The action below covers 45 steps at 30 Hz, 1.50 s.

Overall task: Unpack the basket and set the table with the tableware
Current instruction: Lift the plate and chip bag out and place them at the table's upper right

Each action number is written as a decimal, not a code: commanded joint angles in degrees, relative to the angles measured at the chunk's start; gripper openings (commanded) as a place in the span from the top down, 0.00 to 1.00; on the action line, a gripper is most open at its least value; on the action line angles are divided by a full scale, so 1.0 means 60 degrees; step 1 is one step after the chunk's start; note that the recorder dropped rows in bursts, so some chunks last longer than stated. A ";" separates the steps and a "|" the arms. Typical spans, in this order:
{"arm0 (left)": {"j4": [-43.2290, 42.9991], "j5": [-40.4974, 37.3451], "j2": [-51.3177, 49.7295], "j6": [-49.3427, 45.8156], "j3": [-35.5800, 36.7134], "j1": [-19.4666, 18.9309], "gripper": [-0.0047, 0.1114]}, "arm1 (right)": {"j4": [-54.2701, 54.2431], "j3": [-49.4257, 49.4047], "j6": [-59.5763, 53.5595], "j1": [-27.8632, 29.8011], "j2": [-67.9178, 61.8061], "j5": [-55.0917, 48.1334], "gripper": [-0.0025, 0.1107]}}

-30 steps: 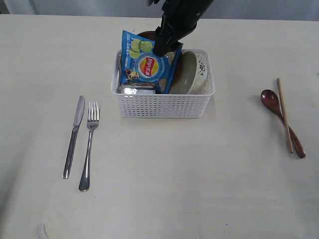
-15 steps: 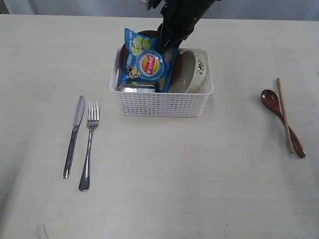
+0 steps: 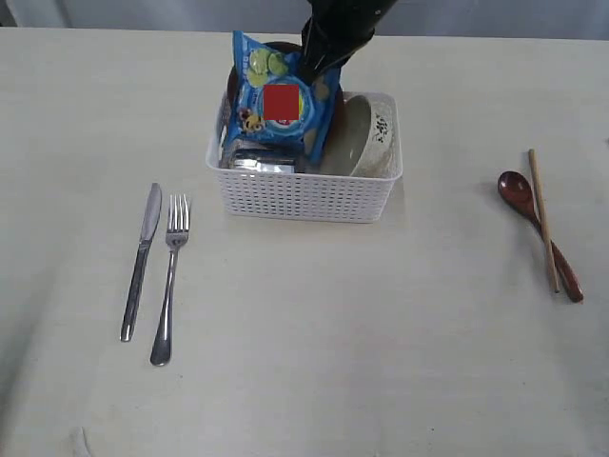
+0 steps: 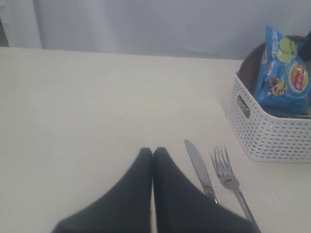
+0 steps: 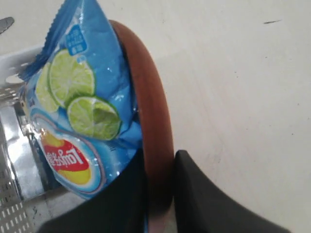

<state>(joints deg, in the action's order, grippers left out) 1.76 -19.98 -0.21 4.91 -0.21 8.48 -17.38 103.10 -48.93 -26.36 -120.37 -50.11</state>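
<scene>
The white basket [image 3: 304, 195] stands at the table's [image 3: 314, 333] back middle. In it lean a cream bowl [image 3: 369, 141], a steel mug [image 3: 261, 161] and a blue chip bag [image 3: 281, 100]. Behind the bag rises the brown plate [image 3: 278, 47]. My right gripper [image 5: 158, 158] is shut on the plate's rim [image 5: 151, 107], with the bag [image 5: 77, 97] pressed against the plate. The knife [image 3: 142, 257] and fork [image 3: 169, 276] lie left of the basket. The wooden spoon [image 3: 539, 234] and chopsticks [image 3: 543, 219] lie at the right. My left gripper [image 4: 152, 151] hangs shut and empty beside the knife [image 4: 199, 170].
The basket's handle slot [image 4: 243, 106] faces my left gripper, and the fork [image 4: 226, 171] lies between the knife and the basket. Bare tabletop spreads in front of the basket. A grey wall [image 4: 155, 24] backs the far table edge.
The right gripper has lifted the brown plate, and the chip bag has risen with it. The basket has shifted slightly left and back.
</scene>
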 commanded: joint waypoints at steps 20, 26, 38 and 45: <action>-0.0009 0.0020 0.0034 -0.0028 0.0035 0.0045 0.96 | -0.3646 0.0015 0.1760 0.4386 0.1287 -0.0350 0.98; -0.0009 0.0020 0.0034 -0.0028 0.0035 0.0045 0.96 | -0.5274 0.0015 0.1863 0.6186 -0.0026 -0.1059 0.98; -0.0009 0.0020 0.0034 -0.0028 0.0035 0.0045 0.96 | -0.7133 0.0015 0.1709 0.7381 -0.2916 -0.1679 0.98; -0.0009 0.0020 0.0034 -0.0028 0.0035 0.0045 0.96 | -0.7612 0.0015 0.1411 0.7994 -0.3696 -0.1918 0.98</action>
<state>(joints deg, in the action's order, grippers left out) 1.76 -19.98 -0.21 4.91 -0.21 8.48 -62.60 103.10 -39.10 20.41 -142.10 -61.62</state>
